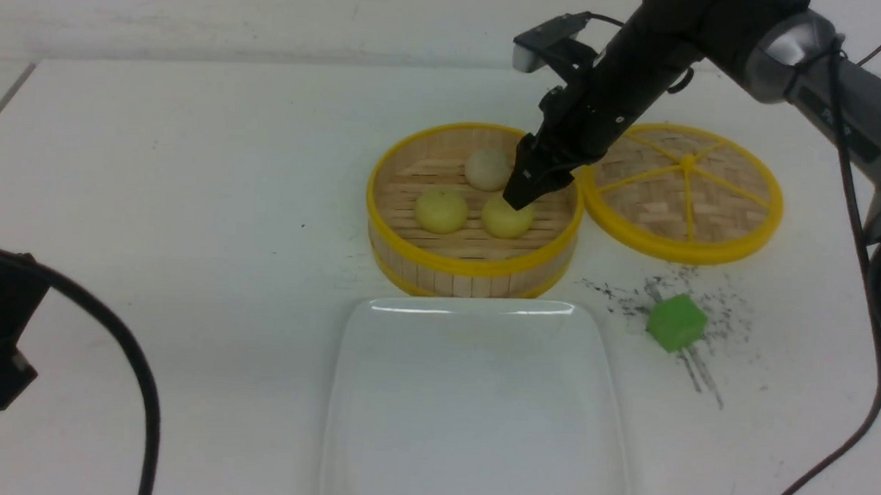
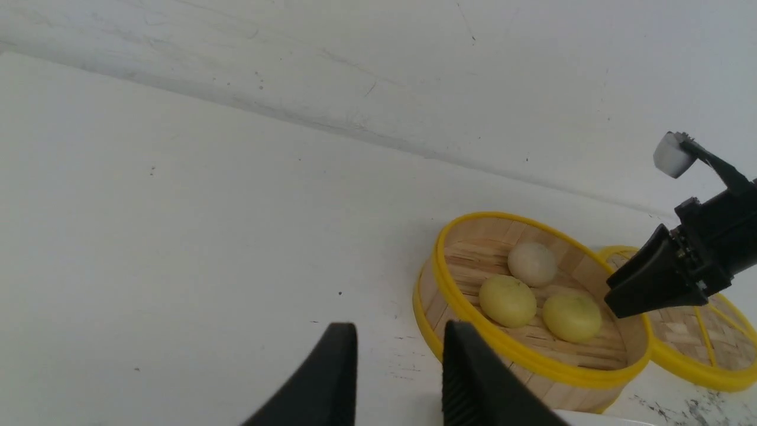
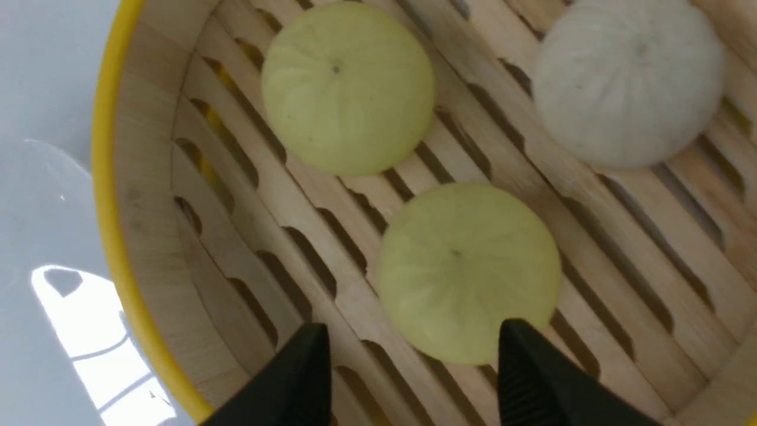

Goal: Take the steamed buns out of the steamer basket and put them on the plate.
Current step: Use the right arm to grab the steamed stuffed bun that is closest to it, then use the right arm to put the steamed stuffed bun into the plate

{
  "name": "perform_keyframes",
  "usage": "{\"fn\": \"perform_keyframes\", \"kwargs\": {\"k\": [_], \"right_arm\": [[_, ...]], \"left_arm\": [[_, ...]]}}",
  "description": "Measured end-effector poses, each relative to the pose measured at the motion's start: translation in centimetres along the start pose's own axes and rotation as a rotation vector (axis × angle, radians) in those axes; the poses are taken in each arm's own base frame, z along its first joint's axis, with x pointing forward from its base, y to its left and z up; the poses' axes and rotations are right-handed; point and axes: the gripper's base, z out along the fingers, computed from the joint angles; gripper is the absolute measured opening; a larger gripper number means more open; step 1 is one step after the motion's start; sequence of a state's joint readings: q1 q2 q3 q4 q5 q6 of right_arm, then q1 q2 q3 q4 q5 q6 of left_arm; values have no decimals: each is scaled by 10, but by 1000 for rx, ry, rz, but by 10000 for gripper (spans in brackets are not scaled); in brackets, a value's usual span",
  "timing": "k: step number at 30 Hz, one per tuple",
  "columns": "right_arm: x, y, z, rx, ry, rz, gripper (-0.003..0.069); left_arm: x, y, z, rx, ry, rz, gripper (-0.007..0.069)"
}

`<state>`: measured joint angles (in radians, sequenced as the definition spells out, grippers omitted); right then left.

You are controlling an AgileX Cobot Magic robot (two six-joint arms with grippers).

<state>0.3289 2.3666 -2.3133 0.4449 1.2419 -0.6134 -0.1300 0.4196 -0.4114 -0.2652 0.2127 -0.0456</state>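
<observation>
Right hand (image 1: 521, 197), fingers spread and gripping nothing, hangs inside the steamer basket (image 1: 476, 266), just above the nearer pale yellow bun (image 1: 506, 219). The second yellow bun (image 1: 442, 210) and off-white bun (image 1: 487, 168) crowd close, all smooth domes. The white plate (image 1: 472, 402) lies just before the basket on the desk (image 1: 193, 195).

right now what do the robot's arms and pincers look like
The black right arm has a silvery grey joint, a thin black cable alongside and a small grey camera box. Its right pincer has tapered black wedge fingers. The left pincer has matching black wedge fingers, one ribbed inside.
</observation>
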Motion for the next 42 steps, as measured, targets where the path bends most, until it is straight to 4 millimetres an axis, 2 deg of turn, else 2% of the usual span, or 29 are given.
{"fn": "perform_keyframes", "kwargs": {"k": [14,21,24,29,32,36,37,38,39,42], "right_arm": [[-1,-2,14,50,1,-39,391],[5,-8,35,63,25,-40,379],[3,-9,36,75,8,-43,314],[1,-8,36,82,-4,-65,32],[1,-8,34,81,0,-69,13],[-6,0,12,90,-14,-90,15],[-11,6,-6,94,-31,-104,15],[-13,8,-12,95,-39,-109,15],[-20,18,-37,103,-69,-128,15],[-31,42,-95,134,-149,-160,15]], "left_arm": [[0,0,0,0,0,1,239],[0,0,0,-1,0,6,239],[0,0,0,-2,0,10,239],[0,0,0,-2,0,10,239],[0,0,0,-2,0,10,239],[0,0,0,-2,0,10,239],[0,0,0,-2,0,10,239],[0,0,0,-2,0,10,239],[0,0,0,-2,0,10,239],[0,0,0,-2,0,10,239]]}}
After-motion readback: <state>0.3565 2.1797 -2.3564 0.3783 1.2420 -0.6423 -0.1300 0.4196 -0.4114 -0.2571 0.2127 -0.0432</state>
